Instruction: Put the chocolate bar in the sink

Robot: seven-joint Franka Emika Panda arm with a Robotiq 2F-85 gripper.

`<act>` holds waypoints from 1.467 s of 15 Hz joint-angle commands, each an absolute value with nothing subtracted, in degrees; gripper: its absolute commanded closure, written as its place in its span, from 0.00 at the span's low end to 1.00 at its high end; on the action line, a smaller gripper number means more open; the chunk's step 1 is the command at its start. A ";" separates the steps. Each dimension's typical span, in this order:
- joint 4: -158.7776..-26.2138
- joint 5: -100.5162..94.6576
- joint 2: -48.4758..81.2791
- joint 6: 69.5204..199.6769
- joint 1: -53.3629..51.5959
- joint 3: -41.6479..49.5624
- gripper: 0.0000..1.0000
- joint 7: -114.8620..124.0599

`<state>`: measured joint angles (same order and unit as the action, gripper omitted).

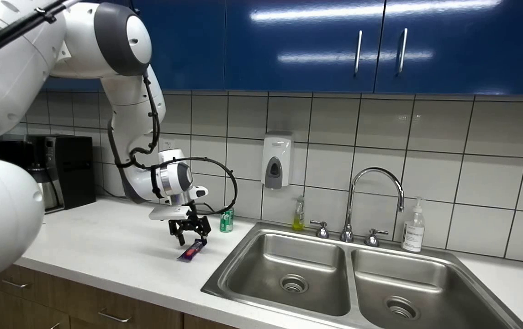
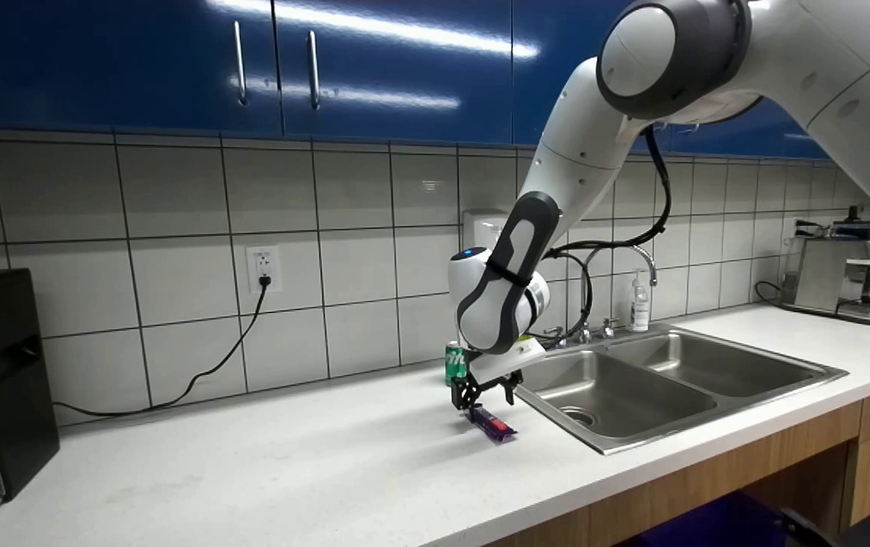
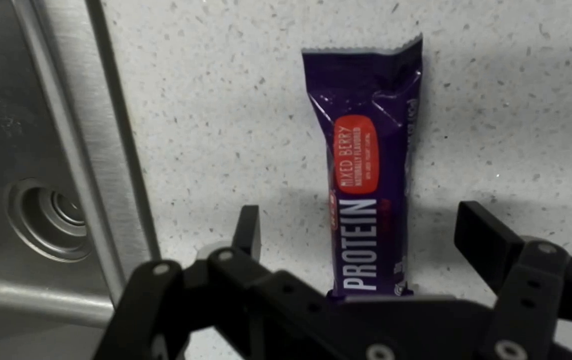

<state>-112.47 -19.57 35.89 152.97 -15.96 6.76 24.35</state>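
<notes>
The protein bar, in a dark purple wrapper with a red label, lies flat on the white counter in both exterior views (image 1: 192, 251) (image 2: 492, 423). In the wrist view the bar (image 3: 390, 165) runs lengthwise between the fingers; its near end is hidden behind the gripper body. My gripper (image 3: 358, 225) is open, one finger on each side of the bar with a gap on both sides. It also shows low over the bar in both exterior views (image 1: 192, 240) (image 2: 486, 403). The sink's left basin (image 1: 261, 274) (image 2: 632, 403) is beside the bar; its rim (image 3: 111, 165) shows in the wrist view.
A green can (image 1: 227, 220) stands behind the gripper by the tiled wall. A chrome faucet (image 1: 349, 210), a yellow soap bottle (image 1: 298, 214) and a white pump bottle (image 1: 413, 232) stand along the sink's back edge. A black coffee machine (image 1: 71, 171) stands at the counter's far end.
</notes>
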 commanded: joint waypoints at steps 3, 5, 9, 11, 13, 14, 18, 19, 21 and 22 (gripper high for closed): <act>-112.25 -18.52 36.11 153.04 -16.82 7.57 0.00 23.60; -112.24 -18.52 36.11 153.03 -16.84 7.58 0.00 23.60; -112.23 -18.52 36.11 153.03 -16.85 7.60 0.00 23.61; -112.34 -19.01 36.33 153.34 -17.16 8.02 0.00 23.78; -112.68 -18.98 36.37 153.81 -17.07 8.10 0.00 23.55; -112.82 -18.99 36.31 153.90 -17.13 8.25 0.00 23.56; -113.18 -18.70 36.29 154.77 -16.86 8.21 0.00 23.37; -113.29 -18.49 36.32 154.90 -16.67 8.00 0.00 23.14; -113.51 -18.28 36.41 155.25 -16.53 7.79 0.00 22.85; -113.64 -18.06 36.49 155.43 -16.41 7.59 0.00 22.64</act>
<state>-112.82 -19.49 36.56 153.95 -16.47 7.54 24.28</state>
